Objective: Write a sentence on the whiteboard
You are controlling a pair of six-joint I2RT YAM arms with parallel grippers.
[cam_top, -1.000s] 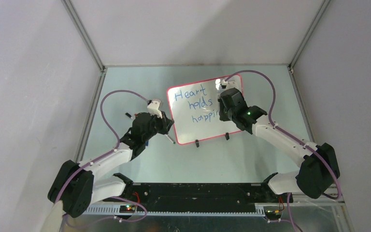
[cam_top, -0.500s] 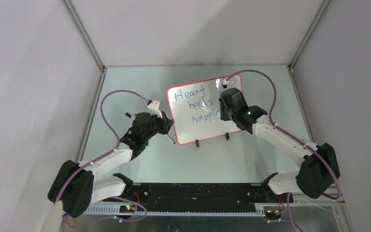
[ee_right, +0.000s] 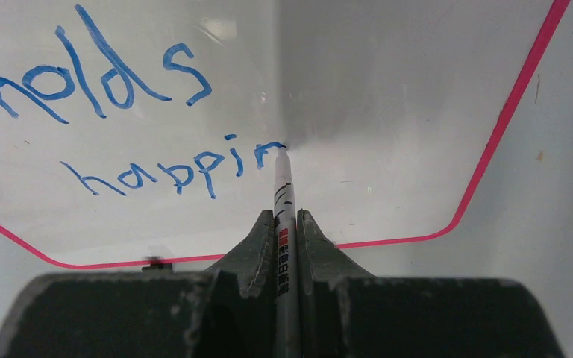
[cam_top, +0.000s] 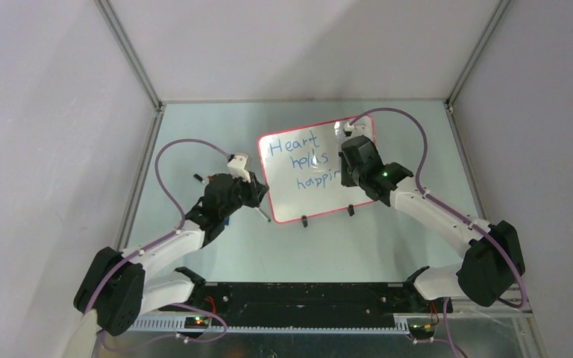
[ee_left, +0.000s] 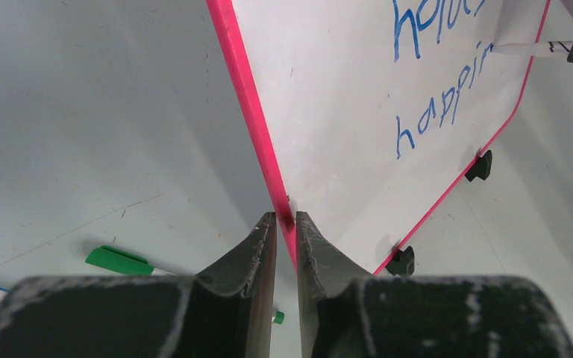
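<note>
My left gripper point(ee_left: 286, 220): pinching red frame of whiteboard point(ee_left: 358, 112) | my right gripper point(ee_right: 286, 216): pinching marker point(ee_right: 282, 179), tip on sentence point(cam_top: 304, 162) at "happin"

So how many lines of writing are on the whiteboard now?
3. "Heart" at the top of the whiteboard, "holds" below it, unfinished "happin" lowest, ending at the marker tip. The right gripper hides a patch from above; the wrist view shows blank board there.

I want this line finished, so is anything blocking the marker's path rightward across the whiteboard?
Nothing visible does. The marker in the right gripper touches the whiteboard after "happin", with bare white beyond.
</note>
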